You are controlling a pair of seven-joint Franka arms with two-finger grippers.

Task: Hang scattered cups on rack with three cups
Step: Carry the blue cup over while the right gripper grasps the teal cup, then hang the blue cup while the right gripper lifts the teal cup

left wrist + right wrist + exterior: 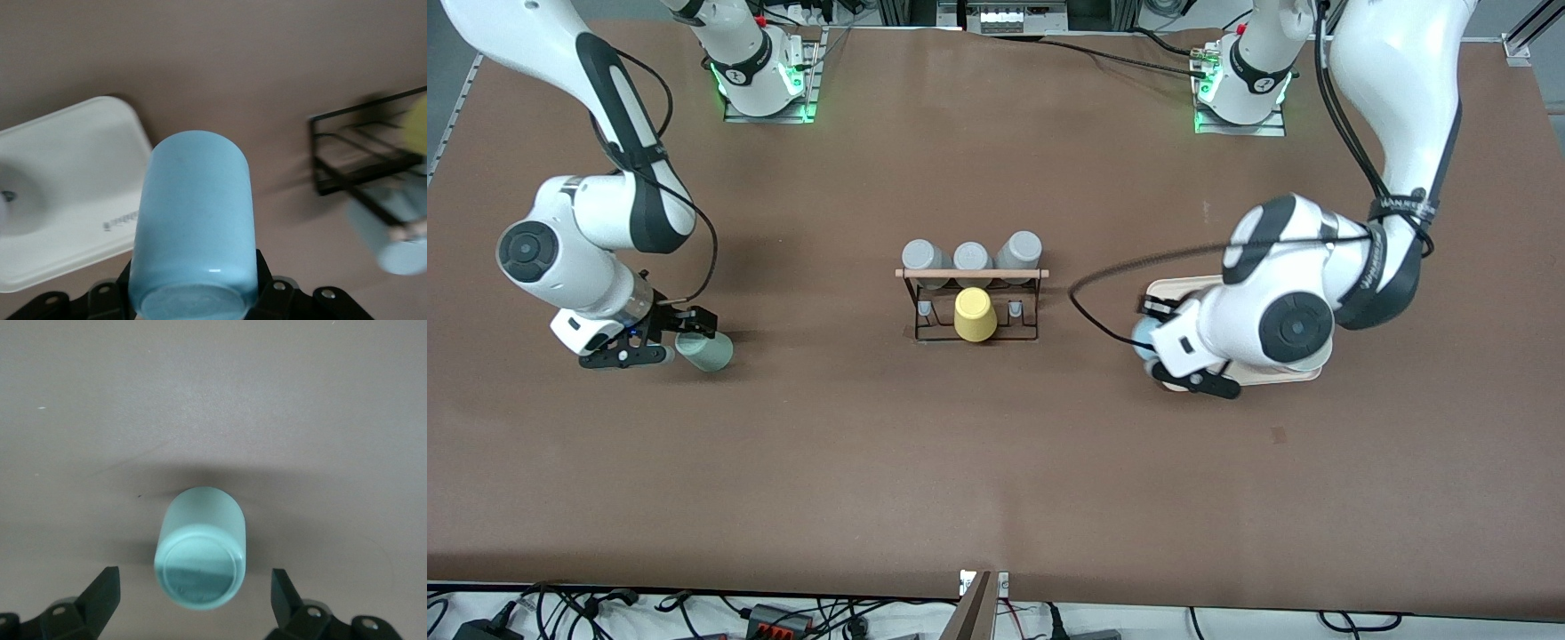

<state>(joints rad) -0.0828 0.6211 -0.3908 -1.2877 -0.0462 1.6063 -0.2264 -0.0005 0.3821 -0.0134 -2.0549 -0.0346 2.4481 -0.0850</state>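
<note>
The brown table carries a black wire rack at its middle. A pale mint-green tumbler lies toward the right arm's end from the rack, and a cream tray toward the left arm's end.

Brown table, cables along edge

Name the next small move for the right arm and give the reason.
Probably lower the right tool to the mint-green cup. Its fingers stand open above the cup with gaps showing, so nothing is gripped yet. The left tool already clamps the blue cup, and the rack waits mid-table.
</note>
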